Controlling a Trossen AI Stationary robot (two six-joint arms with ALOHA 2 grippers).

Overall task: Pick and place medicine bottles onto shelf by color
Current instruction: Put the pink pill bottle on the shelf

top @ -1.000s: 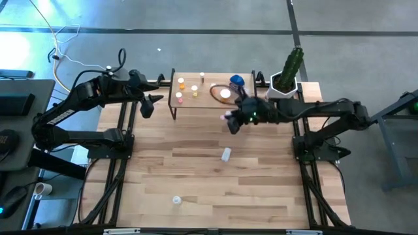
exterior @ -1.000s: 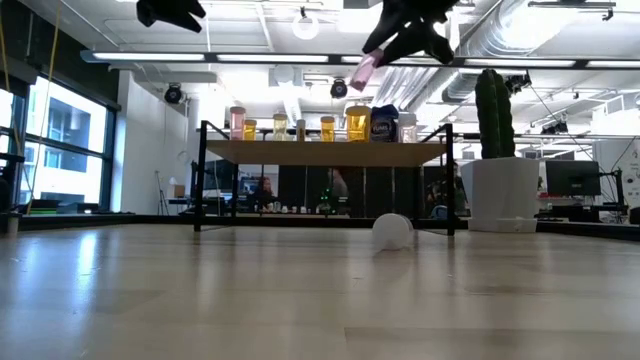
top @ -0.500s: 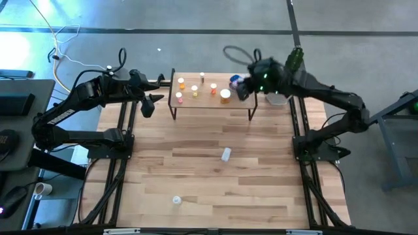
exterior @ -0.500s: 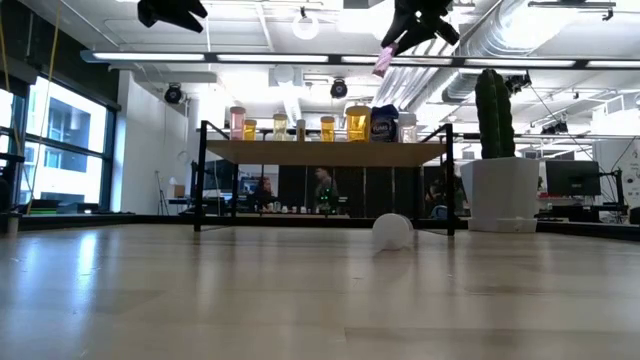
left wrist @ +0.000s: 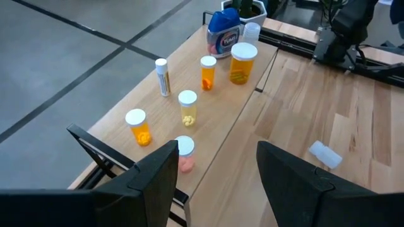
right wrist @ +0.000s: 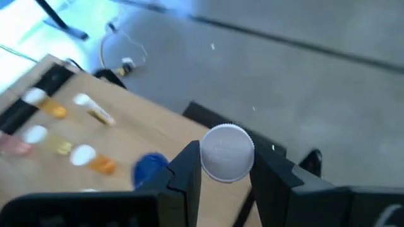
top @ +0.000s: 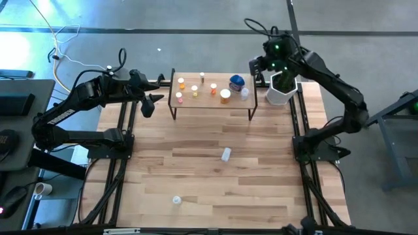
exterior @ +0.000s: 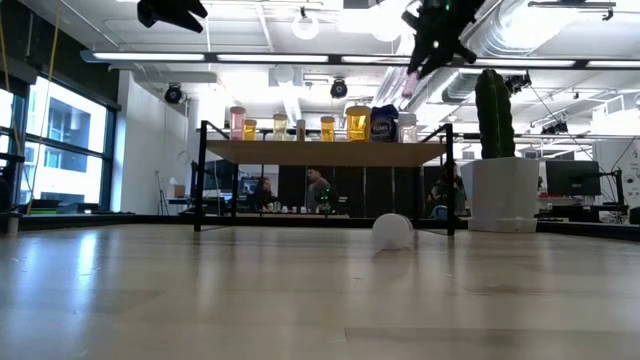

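Pink bottle (right wrist: 227, 153), clamped in right pincer (exterior: 425, 55), has swung beyond shelf (top: 212, 103).

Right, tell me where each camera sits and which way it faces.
High: overhead, straight down on the table; both arms show.
Low: table height, level toward the shelf; right gripper hangs above with a bottle.
Left wrist: looks along the shelf past its own open fingers.
Right wrist: looks beyond the table's far edge; fingers clamp the white-capped bottle.
Shared: blue bottle in both.
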